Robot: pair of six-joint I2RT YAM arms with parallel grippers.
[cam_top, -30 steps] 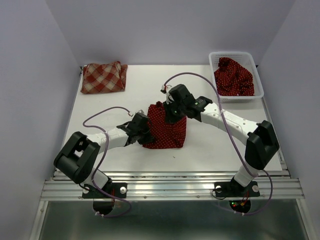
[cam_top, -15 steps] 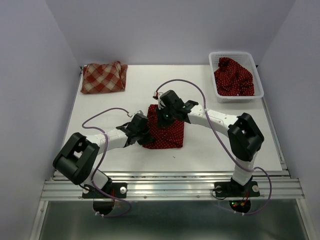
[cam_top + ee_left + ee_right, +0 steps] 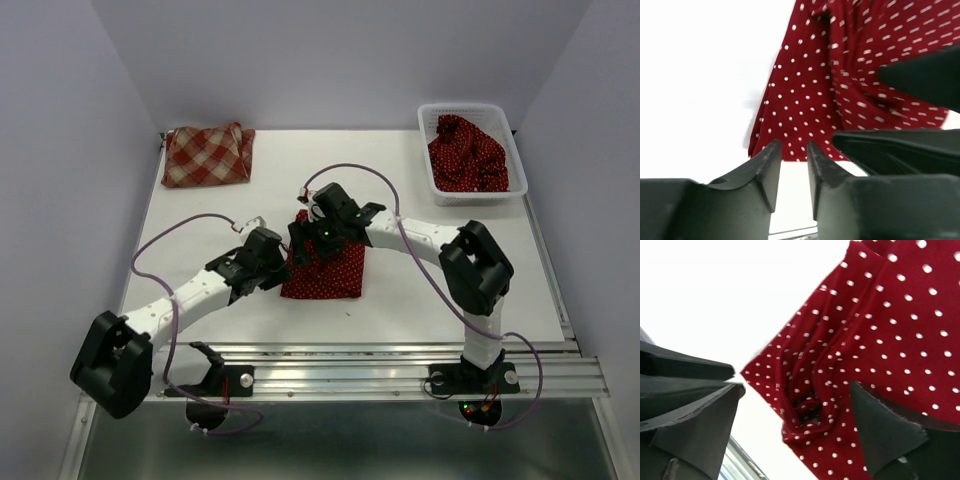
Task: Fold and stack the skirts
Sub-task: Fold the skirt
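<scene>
A dark red skirt with tiny white dots (image 3: 330, 275) lies folded at the table's middle. My left gripper (image 3: 278, 262) sits at its left edge, its jaws a little apart with nothing between them; in the left wrist view the gripper (image 3: 793, 150) is just short of the cloth's near edge (image 3: 830, 85). My right gripper (image 3: 305, 240) hovers over the skirt's near left corner, open wide, and a crumpled corner of cloth (image 3: 810, 405) lies below its spread fingers (image 3: 885, 432) untouched. The red-and-cream checked skirt (image 3: 207, 155) lies folded at the far left. Another dotted skirt (image 3: 467, 155) is bunched in the basket.
The white mesh basket (image 3: 470, 107) stands at the far right corner of the white table (image 3: 435, 316). Purple cables loop above both arms. The metal rail runs along the near edge.
Both grippers have let go of the dotted skirt, which is still rumpled. The left arm has swung out and drawn back to the left; the right gripper moved left over the corner.
</scene>
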